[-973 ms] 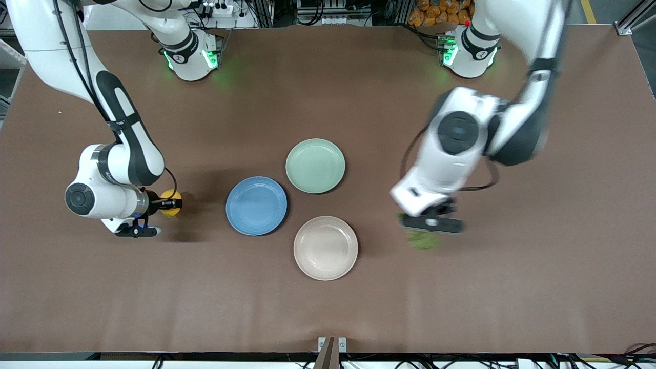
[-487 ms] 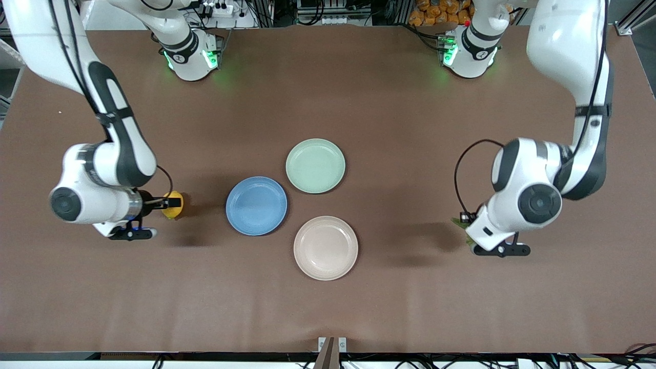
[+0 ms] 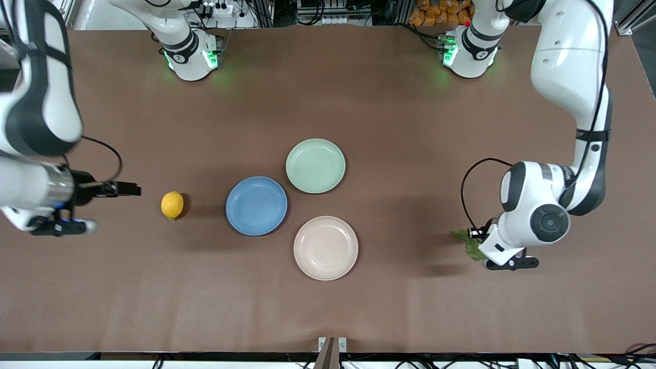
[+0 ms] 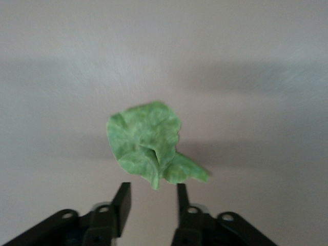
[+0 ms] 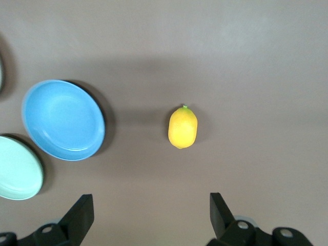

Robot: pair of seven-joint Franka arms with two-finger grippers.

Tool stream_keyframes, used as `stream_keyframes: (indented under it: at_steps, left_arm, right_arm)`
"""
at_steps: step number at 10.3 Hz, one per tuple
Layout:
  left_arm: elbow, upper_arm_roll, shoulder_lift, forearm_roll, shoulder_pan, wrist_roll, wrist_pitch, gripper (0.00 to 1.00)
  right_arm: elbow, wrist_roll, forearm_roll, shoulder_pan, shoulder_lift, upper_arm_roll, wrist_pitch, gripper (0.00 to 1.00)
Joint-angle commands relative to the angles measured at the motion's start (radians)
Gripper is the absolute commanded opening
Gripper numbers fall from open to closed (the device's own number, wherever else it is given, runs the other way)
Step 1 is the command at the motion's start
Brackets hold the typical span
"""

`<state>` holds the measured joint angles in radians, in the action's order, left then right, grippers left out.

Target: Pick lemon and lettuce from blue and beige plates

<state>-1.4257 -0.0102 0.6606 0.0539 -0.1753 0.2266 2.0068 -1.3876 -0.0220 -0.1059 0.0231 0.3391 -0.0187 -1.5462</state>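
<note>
The yellow lemon (image 3: 172,205) lies on the brown table, beside the empty blue plate (image 3: 256,206) toward the right arm's end. It also shows in the right wrist view (image 5: 183,127). My right gripper (image 3: 130,188) is open and empty; its wrist view (image 5: 149,205) shows wide-set jaws. The green lettuce leaf (image 3: 469,245) lies on the table toward the left arm's end, partly hidden by my left hand. My left gripper (image 4: 151,190) is open, with the lettuce (image 4: 146,143) just ahead of its fingertips. The beige plate (image 3: 325,248) is empty.
An empty green plate (image 3: 315,165) sits beside the blue and beige plates, farther from the front camera. The blue plate (image 5: 64,120) and the green plate's edge (image 5: 18,169) show in the right wrist view. Both arm bases stand along the table's back edge.
My right gripper let go of the lemon and drew back toward the right arm's end. My left arm carried the lettuce toward its end of the table and opened over it.
</note>
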Motion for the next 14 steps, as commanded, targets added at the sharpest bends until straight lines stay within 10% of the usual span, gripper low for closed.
stream_keyframes:
  at_steps: [1, 5, 14]
  left_arm:
    - [-0.022, -0.001, -0.195, -0.019, 0.0, -0.009, -0.122, 1.0]
    - [-0.024, -0.005, -0.484, -0.017, 0.0, -0.004, -0.307, 1.0]
    - [-0.101, 0.016, -0.664, -0.022, 0.059, -0.009, -0.418, 1.0]
  right_arm:
    - [-0.051, 0.024, -0.006, 0.001, -0.153, 0.008, 0.04, 1.0]
    - [-0.178, 0.025, 0.084, 0.008, -0.305, -0.003, 0.043, 1.0]
    - [-0.139, -0.062, 0.132, 0.012, -0.275, -0.014, 0.026, 1.0]
